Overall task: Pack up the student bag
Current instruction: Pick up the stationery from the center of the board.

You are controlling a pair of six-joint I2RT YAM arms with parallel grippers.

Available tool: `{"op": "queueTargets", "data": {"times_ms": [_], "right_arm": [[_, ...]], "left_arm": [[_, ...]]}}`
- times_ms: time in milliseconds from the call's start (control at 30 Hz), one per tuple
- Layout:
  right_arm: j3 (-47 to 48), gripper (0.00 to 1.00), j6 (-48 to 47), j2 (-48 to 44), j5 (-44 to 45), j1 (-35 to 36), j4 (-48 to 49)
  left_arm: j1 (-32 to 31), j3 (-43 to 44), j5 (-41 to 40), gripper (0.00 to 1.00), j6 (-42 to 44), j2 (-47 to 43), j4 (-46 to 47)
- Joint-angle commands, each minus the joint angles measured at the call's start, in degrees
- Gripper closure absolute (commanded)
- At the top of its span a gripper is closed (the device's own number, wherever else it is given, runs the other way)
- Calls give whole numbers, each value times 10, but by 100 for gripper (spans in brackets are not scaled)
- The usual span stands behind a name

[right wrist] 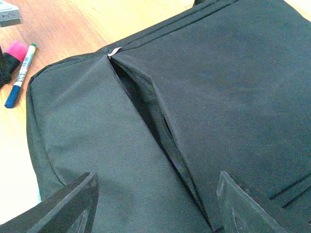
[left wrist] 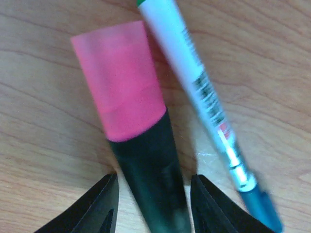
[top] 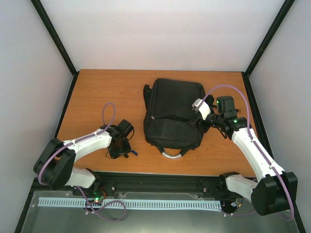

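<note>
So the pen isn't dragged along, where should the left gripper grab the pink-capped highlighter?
On the highlighter, probably the black barrel below the pink cap, from straight above, with the left gripper straddling its width. It lies flat on the table, and the white pen slants away there, leaving finger room.

Table top: wood-look surface, orange-brown with fine grain lines; smooth, faint sheen.
Student bag: black woven cloth, matt, with a fine even weave; soft, with shallow creases.
Bag zip: black toothed tape, rougher than the cloth beside it.
Loop handle: grey, smooth, catching light; material cannot be told.
Highlighter: frosted translucent pink plastic cap, glossy black plastic body.
Pen: smooth white plastic barrel with a printed label, shiny silvery ring, blue plastic end.
Left gripper fingers: black plastic, matt.
Right gripper fingers: black plastic, matt.
Arm shells: white plastic, smooth, slight gloss.
Cables: purple, smooth sheath.
</note>
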Motion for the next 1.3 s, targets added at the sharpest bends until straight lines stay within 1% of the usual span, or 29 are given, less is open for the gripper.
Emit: {"op": "queueTargets", "data": {"times_ms": [0, 133, 333, 667, 800, 867, 967, 1133, 1167, 1267], "right_arm": [[2, 32, -10, 1, -17, 3, -4], [2, 32, -11, 0, -18, 3, -6], [3, 32, -11, -4, -20, 3, -7], [4, 32, -12, -3, -25, 3, -10], [4, 32, -14, -4, -26, 4, -11], [4, 32, -14, -5, -26, 3, -11], [4, 32, -15, -5, -26, 3, -12], [4, 32, -15, -4, -28, 3, -12], [4, 32, -15, -4, -28, 3, -13], [4, 32, -16, -2, -29, 3, -13]], "left_arm": [[0, 22, 11, 58, 38, 29, -23], [0, 22, 17, 58, 62, 27, -62], [1, 17, -10, 57, 77, -11, -112], [1, 19, 12, 58, 92, 14, -85], [1, 23, 16, 63, 106, 28, -79], [1, 23, 16, 63, 110, 33, -76], [0, 22, 16, 72, 117, 42, -70], [0, 19, 19, 80, 117, 41, -70], [0, 21, 20, 83, 117, 38, -71], [0, 30, 33, 85, 114, 17, -98]]}}
